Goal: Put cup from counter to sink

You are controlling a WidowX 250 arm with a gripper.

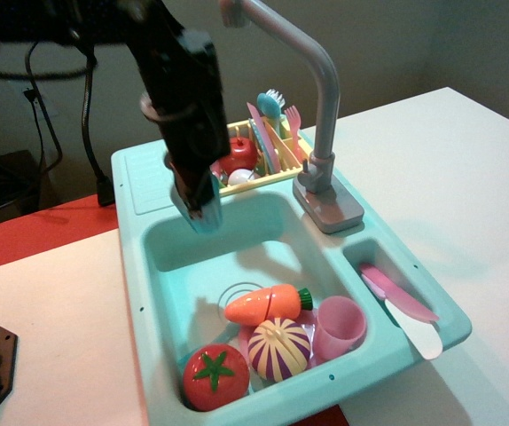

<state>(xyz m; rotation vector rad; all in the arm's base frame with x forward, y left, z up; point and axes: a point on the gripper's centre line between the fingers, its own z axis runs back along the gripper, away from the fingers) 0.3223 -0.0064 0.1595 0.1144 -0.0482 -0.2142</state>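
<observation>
My black gripper (199, 197) is shut on the small translucent blue cup (203, 211) and holds it in the air over the back left part of the turquoise sink (161, 293). The cup is blurred and partly hidden between the fingers. The turquoise counter ledge (141, 173) at the sink unit's back left corner is bare. The arm hides part of the yellow dish rack.
In the sink lie a carrot (267, 303), a pink cup (339, 326), a purple-striped onion (278, 348) and a tomato (214, 376). The tall grey faucet (324, 106) stands at the right. The yellow rack (263, 173) holds toys and utensils. A pink knife (403, 305) lies in the side compartment.
</observation>
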